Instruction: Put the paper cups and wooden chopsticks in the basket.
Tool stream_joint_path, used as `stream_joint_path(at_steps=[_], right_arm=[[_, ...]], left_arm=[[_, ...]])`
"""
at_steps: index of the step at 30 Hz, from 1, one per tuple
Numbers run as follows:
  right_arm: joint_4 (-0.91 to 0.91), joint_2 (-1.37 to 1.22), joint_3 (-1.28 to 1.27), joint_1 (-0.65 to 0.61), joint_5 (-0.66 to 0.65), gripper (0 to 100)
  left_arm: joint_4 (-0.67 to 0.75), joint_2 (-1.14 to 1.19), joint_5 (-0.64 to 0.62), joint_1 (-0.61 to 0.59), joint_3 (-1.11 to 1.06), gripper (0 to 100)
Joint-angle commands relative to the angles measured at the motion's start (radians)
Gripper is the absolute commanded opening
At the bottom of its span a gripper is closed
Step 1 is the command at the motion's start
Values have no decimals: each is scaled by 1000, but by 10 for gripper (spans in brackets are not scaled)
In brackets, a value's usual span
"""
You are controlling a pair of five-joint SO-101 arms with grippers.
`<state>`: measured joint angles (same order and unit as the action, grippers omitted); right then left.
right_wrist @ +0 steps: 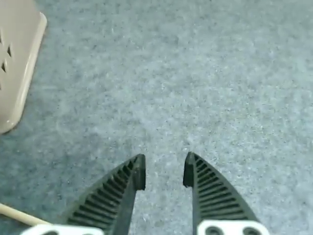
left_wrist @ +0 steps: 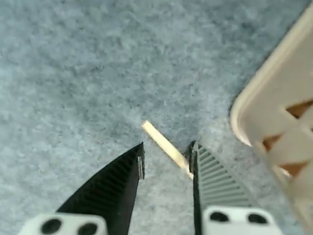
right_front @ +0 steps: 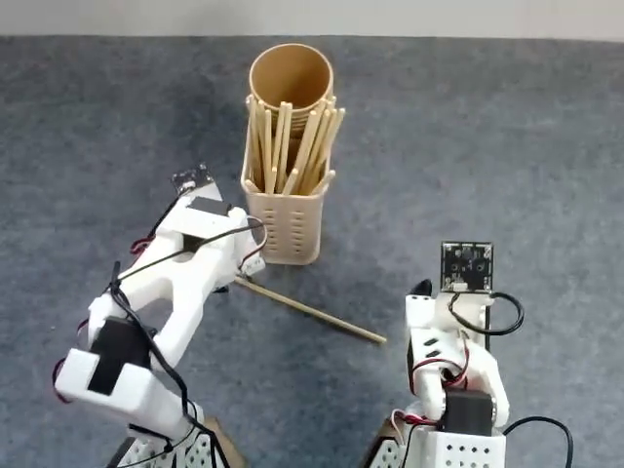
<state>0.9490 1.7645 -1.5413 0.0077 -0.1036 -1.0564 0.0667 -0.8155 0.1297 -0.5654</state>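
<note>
1. Left gripper (left_wrist: 168, 147) stands low over the grey carpet (right_front: 507, 146) with its jaws moderately apart. The end of one loose chopstick (left_wrist: 165, 145) lies between them, close to one finger. The jaws are not closed on it, so the stick does not look gripped yet.
2. In the high view this loose chopstick (right_front: 312, 312) lies flat on the carpet, just in front of the basket (right_front: 291, 229). It runs slanted from under the left arm toward the right arm.
3. The basket stands upright in the middle. It already holds a bundle of chopsticks (right_front: 292, 146) that lean against each other, and a stack of paper cups (right_front: 291, 51) stands at its far side.
4. No other cup or stick lies loose on the carpet. The task therefore looks almost done; the one stick on the floor seems to be what is left.
5. The remaining step is probably to close on this stick, lift it and drop it in the basket.
6. Right gripper (right_wrist: 164, 156) hangs over bare carpet with its jaws a little apart and holds nothing, somewhat apart from the basket.
</note>
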Motion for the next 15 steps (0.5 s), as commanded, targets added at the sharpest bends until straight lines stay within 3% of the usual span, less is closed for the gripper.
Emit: stream_joint_path(at_steps=[1, 3, 15], right_arm=[[2, 13, 2, 12, -3, 139], [2, 13, 2, 10, -3, 139], [2, 15, 2, -27, -3, 139]], left_arm=[[41, 48, -3, 5, 28, 72], [74, 56, 49, -28, 28, 0], [80, 54, 58, -312, 147, 6]])
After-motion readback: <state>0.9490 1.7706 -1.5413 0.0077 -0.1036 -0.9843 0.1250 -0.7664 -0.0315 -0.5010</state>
